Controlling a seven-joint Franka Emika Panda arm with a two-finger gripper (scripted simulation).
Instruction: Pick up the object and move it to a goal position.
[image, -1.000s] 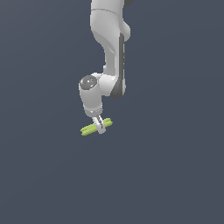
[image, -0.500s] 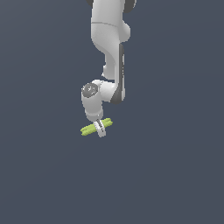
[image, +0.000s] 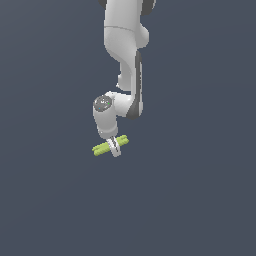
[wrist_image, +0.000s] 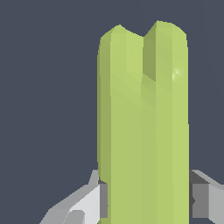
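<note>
The lime-green rod (image: 102, 148) lies crosswise in my gripper (image: 115, 147), sticking out on both sides, more toward the exterior view's left. The gripper hangs under the white arm and is shut on the rod near its middle. In the wrist view the rod (wrist_image: 144, 127) runs up the middle of the frame, with a grey finger (wrist_image: 83, 203) pressed against one side and the other finger (wrist_image: 205, 199) against the opposite side. No goal marker shows in either view.
The white arm (image: 125, 55) rises above the gripper to the top edge of the exterior view. Everything around is a plain dark grey-blue surface (image: 200, 190).
The arm has come down slightly. The rod is now gripped, at nearly the same place.
</note>
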